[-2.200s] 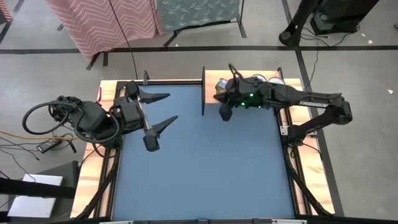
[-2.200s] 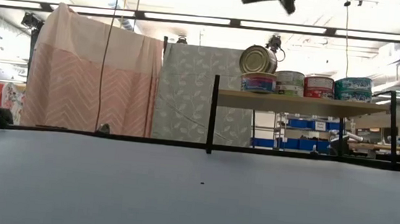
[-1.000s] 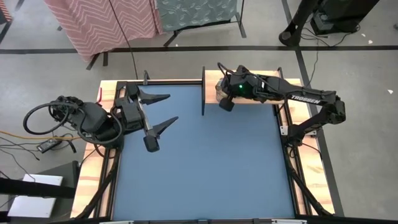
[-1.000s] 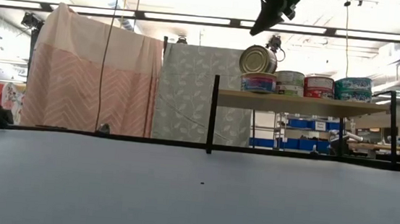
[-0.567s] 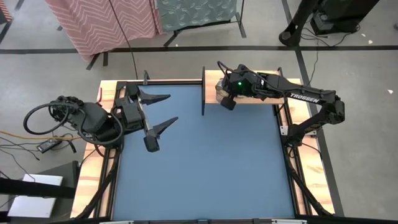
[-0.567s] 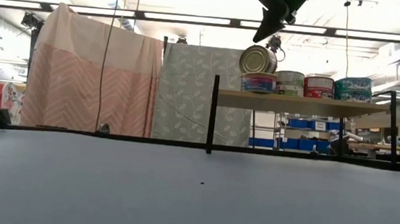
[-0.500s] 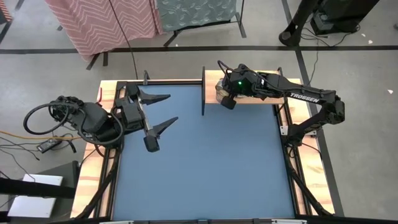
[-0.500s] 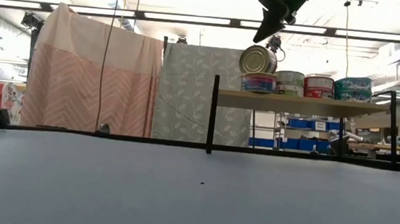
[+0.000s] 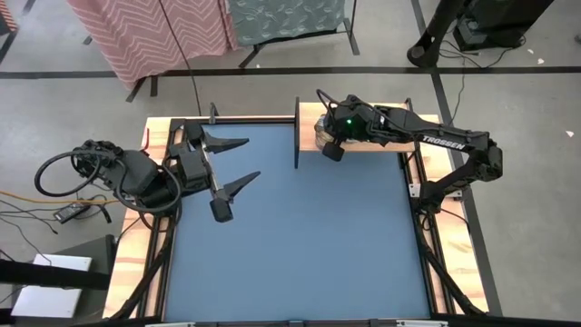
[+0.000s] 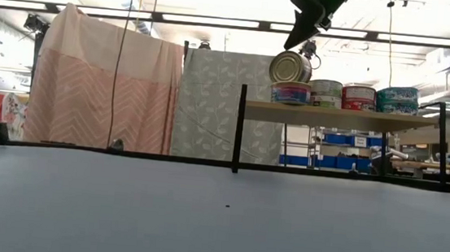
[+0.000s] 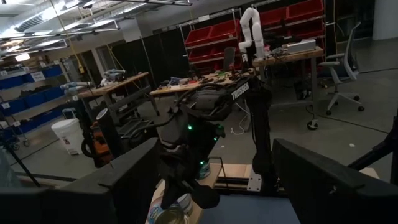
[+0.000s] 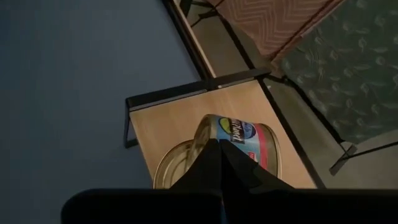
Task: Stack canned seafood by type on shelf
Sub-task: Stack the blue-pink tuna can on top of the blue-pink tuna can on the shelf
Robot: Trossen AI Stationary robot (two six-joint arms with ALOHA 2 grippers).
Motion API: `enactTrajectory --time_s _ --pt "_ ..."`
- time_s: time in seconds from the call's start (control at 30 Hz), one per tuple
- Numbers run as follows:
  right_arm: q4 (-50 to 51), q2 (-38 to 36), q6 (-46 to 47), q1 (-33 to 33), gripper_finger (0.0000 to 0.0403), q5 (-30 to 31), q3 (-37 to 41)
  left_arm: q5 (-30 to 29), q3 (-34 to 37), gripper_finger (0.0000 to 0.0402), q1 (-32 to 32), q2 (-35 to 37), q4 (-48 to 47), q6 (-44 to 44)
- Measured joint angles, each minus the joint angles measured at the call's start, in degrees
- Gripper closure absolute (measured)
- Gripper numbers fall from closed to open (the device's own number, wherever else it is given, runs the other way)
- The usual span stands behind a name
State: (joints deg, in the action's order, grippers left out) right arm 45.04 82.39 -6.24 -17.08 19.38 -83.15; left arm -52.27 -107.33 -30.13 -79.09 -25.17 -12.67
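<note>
With the right gripper (image 10: 295, 41) pinched fully shut, holding nothing, poised just above the gold-lidded tin (image 10: 290, 67) at the left end of the shelf (image 10: 336, 117): treat the closed tip as a pusher, not a clamp. Worth noting that tin's pose first: tilted, lid turned toward the table (image 9: 300, 236), leaning on top of the teal-and-pink tin (image 10: 291, 93) rather than sitting flat on it. Come down slowly onto the raised upper edge and press gently, so as to tip it level on the tin below; keep the push mostly downward, with little sideways force, since the stack stands close to the shelf's end and near its front edge. Avoid a hard tap, likely to send the round tin rolling off onto the table. Alternatively, spread the fingers wide enough to straddle the tin, grip it by the sides, and set it down flat. Leave the neighbours alone: pale tin (image 10: 326, 93), red tin (image 10: 359, 97) and teal pair (image 10: 396, 98), lined up along the plank to the right. No call for the left gripper (image 9: 252, 156), parked wide open and empty at the table's left side, well apart from the shelf.
</note>
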Motion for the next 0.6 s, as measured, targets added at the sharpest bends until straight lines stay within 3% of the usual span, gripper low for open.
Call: enactTrajectory --time_s 0.4,0.6 --pt "-0.02 0.00 0.94 2.82 0.0400 -1.08 3.96 0.04 0.00 0.0090 -0.04 0.02 -0.04 -0.04" --pt "-7.44 -0.21 0.21 5.10 0.0400 0.46 2.47 0.04 0.00 0.0090 -0.04 0.01 -0.03 -0.09"
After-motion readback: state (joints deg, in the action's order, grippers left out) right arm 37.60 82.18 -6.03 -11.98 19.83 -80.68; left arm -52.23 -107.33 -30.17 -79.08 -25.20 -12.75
